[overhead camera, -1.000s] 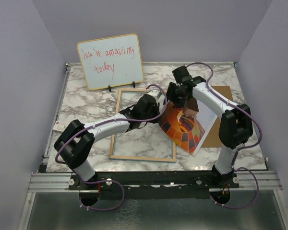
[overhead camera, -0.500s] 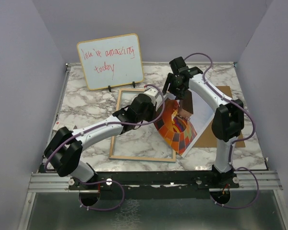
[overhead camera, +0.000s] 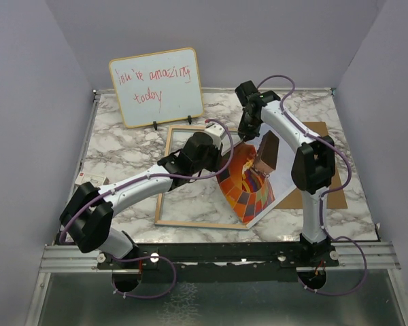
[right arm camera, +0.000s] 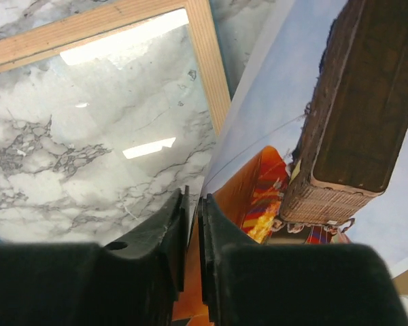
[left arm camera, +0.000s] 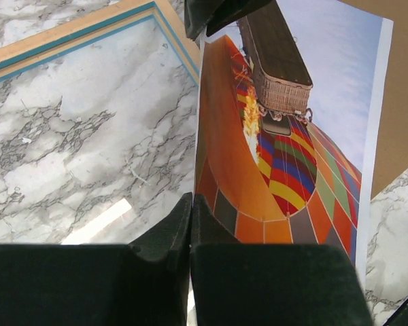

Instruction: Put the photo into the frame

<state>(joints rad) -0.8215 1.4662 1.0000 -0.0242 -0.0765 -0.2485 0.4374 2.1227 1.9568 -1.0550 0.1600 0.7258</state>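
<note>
Now the photo [overhead camera: 258, 183] hangs tilted at the frame's [overhead camera: 162, 183] 3 o'clock side, over its right rail and the brown backing board [left arm camera: 401, 102].

Along the print's edge toward 9 o'clock, the left gripper [left arm camera: 190, 204] is pressed together on the sheet. The right gripper [right arm camera: 192, 204], toward 12 o'clock on that same edge, straddles it with a sliver of gap, and I cannot tell whether it truly pinches. The print looks light, thin, floppy and easily creased. It is probably best held by two spread points on the margin and lowered flat onto the pane.
</note>
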